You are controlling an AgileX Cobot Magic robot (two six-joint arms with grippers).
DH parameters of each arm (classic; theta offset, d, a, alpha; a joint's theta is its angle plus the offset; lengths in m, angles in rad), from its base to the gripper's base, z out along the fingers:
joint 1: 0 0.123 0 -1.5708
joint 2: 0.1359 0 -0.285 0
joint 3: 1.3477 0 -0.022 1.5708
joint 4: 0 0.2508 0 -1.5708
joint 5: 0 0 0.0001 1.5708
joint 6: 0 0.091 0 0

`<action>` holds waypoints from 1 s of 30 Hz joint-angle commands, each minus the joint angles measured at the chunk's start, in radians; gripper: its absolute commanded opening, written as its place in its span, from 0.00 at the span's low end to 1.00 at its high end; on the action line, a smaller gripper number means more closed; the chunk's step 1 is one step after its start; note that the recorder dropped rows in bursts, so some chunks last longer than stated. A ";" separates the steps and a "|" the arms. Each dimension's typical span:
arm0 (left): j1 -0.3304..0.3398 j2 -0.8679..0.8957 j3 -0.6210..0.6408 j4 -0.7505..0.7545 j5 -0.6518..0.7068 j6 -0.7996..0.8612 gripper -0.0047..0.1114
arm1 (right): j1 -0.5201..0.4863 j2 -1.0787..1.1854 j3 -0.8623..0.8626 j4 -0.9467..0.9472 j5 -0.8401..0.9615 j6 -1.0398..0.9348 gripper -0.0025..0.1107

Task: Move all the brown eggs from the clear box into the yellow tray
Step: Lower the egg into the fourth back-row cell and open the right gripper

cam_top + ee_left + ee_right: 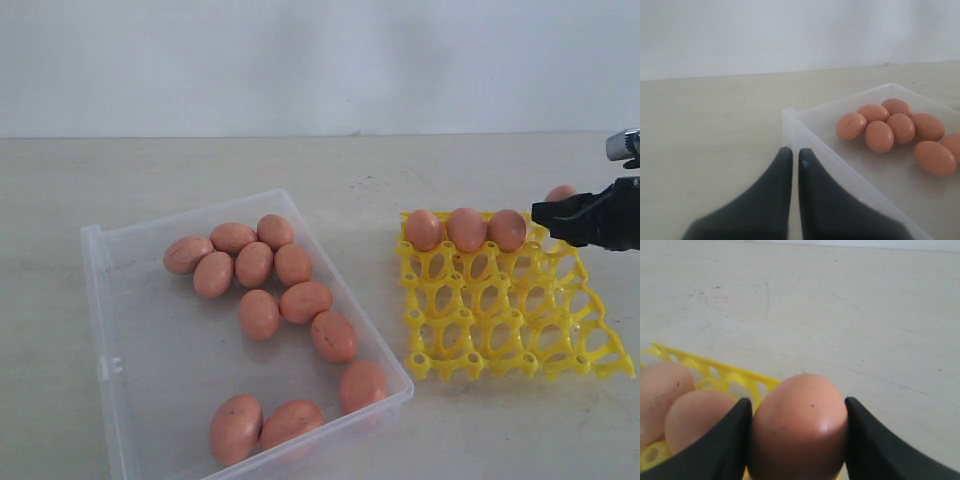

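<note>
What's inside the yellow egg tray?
Three brown eggs sit in the yellow tray's back row. The right gripper holds a fourth egg beside them and hides that corner cup, so whether it's seated can't be seen. Other cups are empty.

Bright, even light; soft shadows.

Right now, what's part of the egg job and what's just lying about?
Job: orange-brown oval eggs; clear shallow plastic box; yellow lattice plastic egg tray; right gripper shut on one egg.
Not job: beige tabletop; white wall; left gripper, shut, empty.
</note>
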 commanded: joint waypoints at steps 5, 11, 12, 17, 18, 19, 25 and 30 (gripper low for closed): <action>-0.006 -0.002 0.004 0.002 -0.009 0.001 0.08 | -0.001 0.036 -0.003 -0.009 -0.064 -0.031 0.18; -0.006 -0.002 0.004 0.002 -0.009 0.001 0.08 | -0.001 0.041 -0.003 -0.025 -0.085 -0.031 0.18; -0.006 -0.002 0.004 0.002 -0.009 0.001 0.08 | -0.001 0.041 -0.003 -0.036 -0.085 -0.031 0.18; -0.006 -0.002 0.004 0.002 -0.009 0.001 0.08 | -0.001 0.041 -0.003 -0.091 -0.085 -0.031 0.18; -0.006 -0.002 0.004 0.002 -0.009 0.001 0.08 | -0.001 0.041 -0.003 -0.096 -0.085 -0.031 0.18; -0.006 -0.002 0.004 0.002 -0.009 0.001 0.08 | -0.001 0.041 -0.003 -0.099 -0.085 -0.031 0.18; -0.006 -0.002 0.004 0.002 -0.009 0.001 0.08 | -0.001 0.041 -0.003 -0.105 -0.082 -0.031 0.36; -0.006 -0.002 0.004 0.002 -0.009 0.001 0.08 | -0.001 0.041 -0.003 -0.105 -0.074 -0.031 0.47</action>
